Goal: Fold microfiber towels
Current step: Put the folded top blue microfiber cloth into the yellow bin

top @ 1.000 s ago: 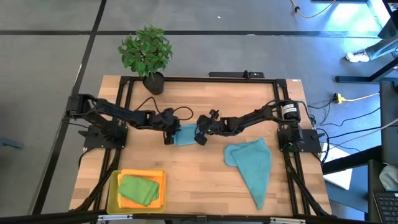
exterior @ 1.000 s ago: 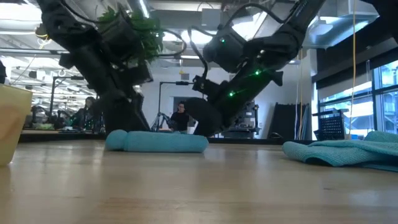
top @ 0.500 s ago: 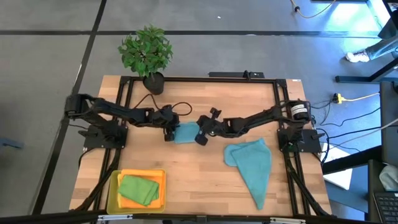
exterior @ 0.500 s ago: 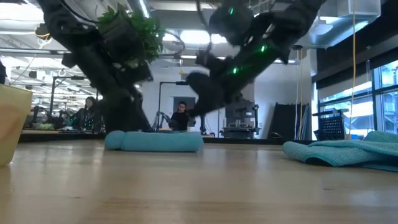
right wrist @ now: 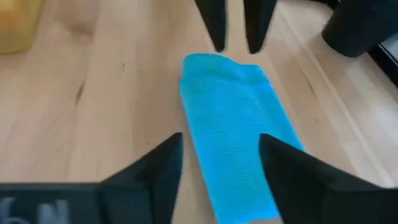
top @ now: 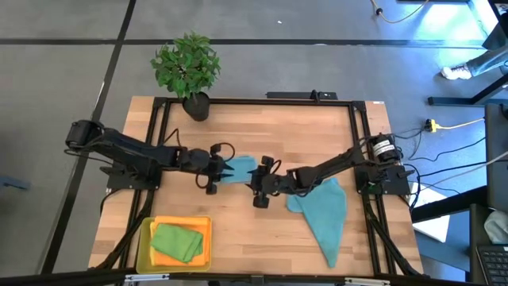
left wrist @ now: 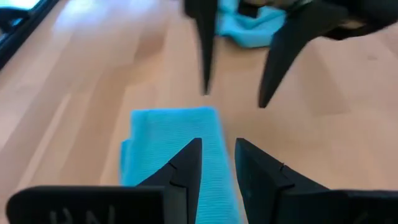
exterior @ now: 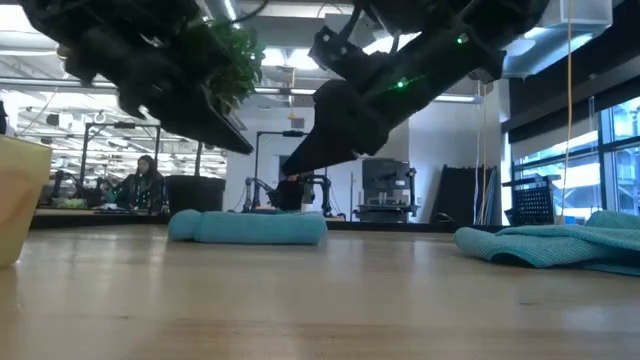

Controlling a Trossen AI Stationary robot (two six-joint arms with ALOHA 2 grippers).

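The folded teal-blue towel lies near the middle of the wooden table, a narrow flat packet with nothing gripping it. In the low view it sits flat on the tabletop, rounded at its folded end.

The left gripper is just beside the packet at its nine o'clock side. In the left wrist view its fingers stand a narrow gap apart above the cloth, with nothing between them. The right gripper is at the packet's four o'clock corner. In the right wrist view its fingers are spread wide on either side of the cloth, holding nothing; the other arm's two dark fingertips show just past the packet's far end. In the low view both grippers hang clear above the table.

The second teal-blue towel lies unfolded and rumpled at about four o'clock from the table's middle, under the right arm, well apart from the packet. It shows at the right of the low view.

The green towel lies folded in the yellow tray at the table's seven o'clock corner. A potted plant stands at the eleven o'clock edge. A person shows in the room beyond.
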